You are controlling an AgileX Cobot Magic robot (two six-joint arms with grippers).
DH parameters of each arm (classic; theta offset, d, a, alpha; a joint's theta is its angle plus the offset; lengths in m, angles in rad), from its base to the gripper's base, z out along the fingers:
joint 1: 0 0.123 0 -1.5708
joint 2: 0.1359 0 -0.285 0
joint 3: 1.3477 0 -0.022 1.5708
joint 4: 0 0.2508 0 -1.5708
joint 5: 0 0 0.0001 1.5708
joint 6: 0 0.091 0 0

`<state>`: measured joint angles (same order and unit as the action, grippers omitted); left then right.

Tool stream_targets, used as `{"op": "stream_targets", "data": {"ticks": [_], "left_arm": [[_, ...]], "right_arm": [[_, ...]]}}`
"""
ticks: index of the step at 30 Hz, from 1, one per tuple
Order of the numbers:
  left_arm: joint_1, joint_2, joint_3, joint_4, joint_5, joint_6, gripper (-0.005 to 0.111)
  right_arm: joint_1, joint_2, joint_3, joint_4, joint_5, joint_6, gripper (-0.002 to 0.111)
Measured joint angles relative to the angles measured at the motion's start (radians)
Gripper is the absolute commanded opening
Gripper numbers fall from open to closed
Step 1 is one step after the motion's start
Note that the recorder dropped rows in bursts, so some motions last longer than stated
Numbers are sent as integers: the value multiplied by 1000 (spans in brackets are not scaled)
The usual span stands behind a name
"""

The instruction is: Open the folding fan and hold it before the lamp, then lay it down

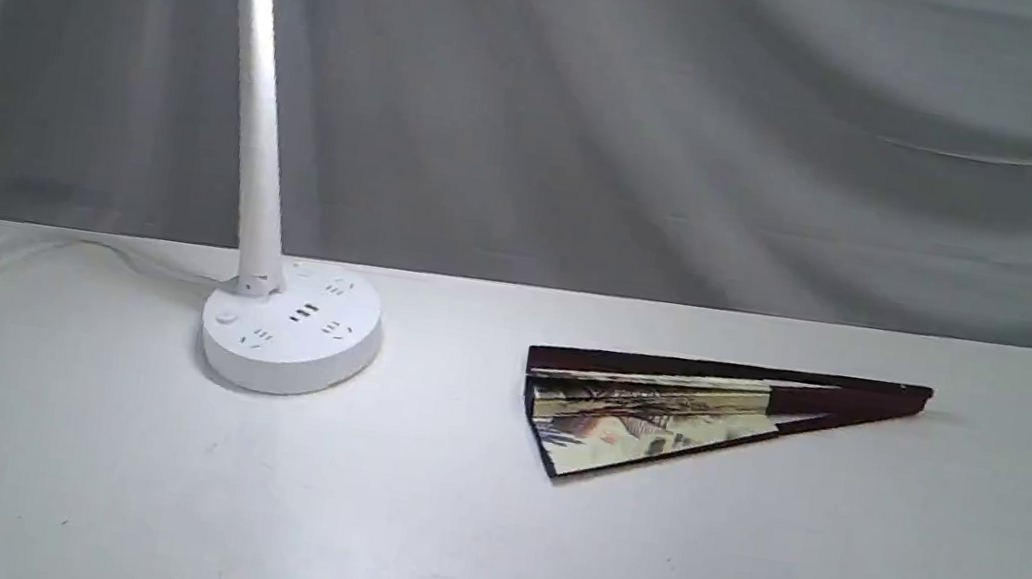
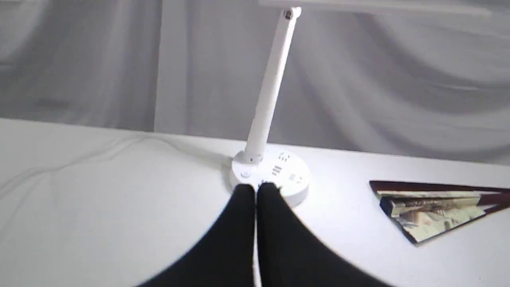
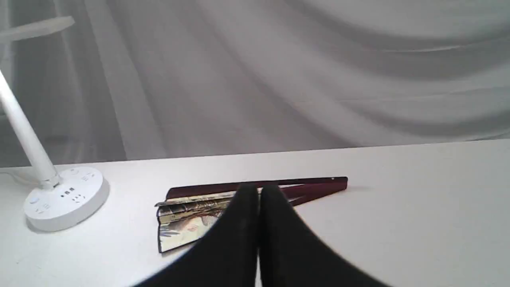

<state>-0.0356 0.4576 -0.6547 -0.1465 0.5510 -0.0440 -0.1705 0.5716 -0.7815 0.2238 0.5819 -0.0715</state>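
Note:
The folding fan (image 1: 690,415) lies flat on the white table, right of centre, only slightly spread, with its dark maroon pivot end pointing right and its painted paper end toward the lamp. The white lamp (image 1: 273,296) stands at the left, its flat head lit overhead. Neither arm shows in the exterior view. In the left wrist view my left gripper (image 2: 255,188) is shut and empty, its black tips lined up with the lamp (image 2: 271,167) base; the fan (image 2: 434,209) lies off to one side. My right gripper (image 3: 259,188) is shut and empty, held in front of the fan (image 3: 207,211).
A thin white cable (image 1: 6,253) runs from the lamp base across the table (image 1: 480,547) to the left edge. A grey draped cloth (image 1: 798,148) hangs behind the table's far edge.

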Motion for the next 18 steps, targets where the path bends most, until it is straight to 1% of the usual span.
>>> {"op": "stream_targets", "data": {"ticks": [3,8,14,18], "left_arm": [[0,92,-10,0,-15,0,0],[0,240,-9,3,-115,0,0],[0,402,-9,3,-248,2,0],[0,515,-14,3,-286,2,0]], "right_arm": [[0,85,-16,0,-22,0,0],[0,201,-16,-5,-105,0,0],[0,355,-16,-80,-159,0,0],[0,459,-16,-93,-209,0,0]]}}
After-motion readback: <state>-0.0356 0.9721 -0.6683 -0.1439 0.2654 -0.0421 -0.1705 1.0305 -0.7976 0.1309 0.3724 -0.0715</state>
